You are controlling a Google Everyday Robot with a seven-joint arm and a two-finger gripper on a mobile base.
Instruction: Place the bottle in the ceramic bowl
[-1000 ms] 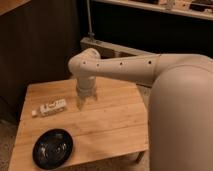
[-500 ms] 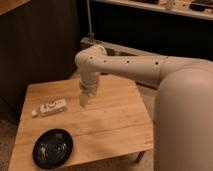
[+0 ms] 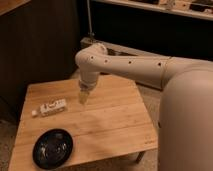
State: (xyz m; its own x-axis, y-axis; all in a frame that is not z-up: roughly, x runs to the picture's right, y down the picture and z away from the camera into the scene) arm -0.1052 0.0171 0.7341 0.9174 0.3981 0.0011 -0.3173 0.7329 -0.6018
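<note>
The gripper (image 3: 83, 96) hangs over the middle of the wooden table (image 3: 115, 125), pointing down from the end of the big white arm (image 3: 130, 65). I cannot tell if it is wide or narrow. I see nothing in it.

The bottle (image 3: 52, 106) lies flat on its side on the table. It is at about 9 o'clock from the gripper, near it but not touching. Its small cap points to 9 o'clock, toward the table's edge. The ceramic bowl (image 3: 52, 148) sits near the table's front corner, at about 6 o'clock from the bottle. The two are apart, with bare wood between them. The bowl looks empty.

So the job has hardly started, I think. The step now is to get to the bottle and pick it up.

To do it well, the gripper should slide toward 9 o'clock until it is right over the middle of the bottle. It should turn so it squeezes across the short way, not along the long way. It should go down slowly. If it bumps one end, the bottle may spin or slide toward the edge. A grab in the middle should keep the bottle flat for the short trip to the bowl.
</note>
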